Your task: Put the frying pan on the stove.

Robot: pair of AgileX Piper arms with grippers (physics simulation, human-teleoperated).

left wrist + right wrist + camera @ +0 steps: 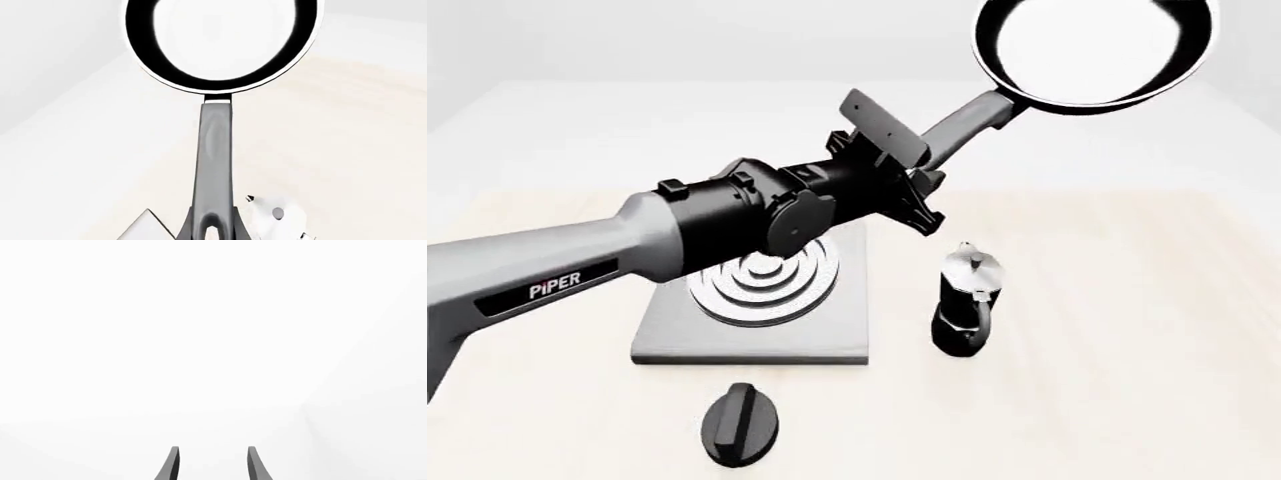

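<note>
The frying pan [1094, 45] hangs high above the table at the far right, tilted, its glossy inside reflecting white. Its long grey handle [968, 118] runs down into my left gripper [914, 160], which is shut on it. In the left wrist view the pan's black rim [200, 80] lies ahead at the end of the handle [213, 150]. The stove [827, 335], a grey square plate with silver rings, lies on the table below my left arm, which partly covers it. My right gripper [212, 465] is open against a blank white background and holds nothing.
A black-and-silver moka pot [968, 300] stands just right of the stove, below the held pan's handle. A small black oval knob [742, 425] lies in front of the stove near the table's front edge. The right arm does not show in the front view.
</note>
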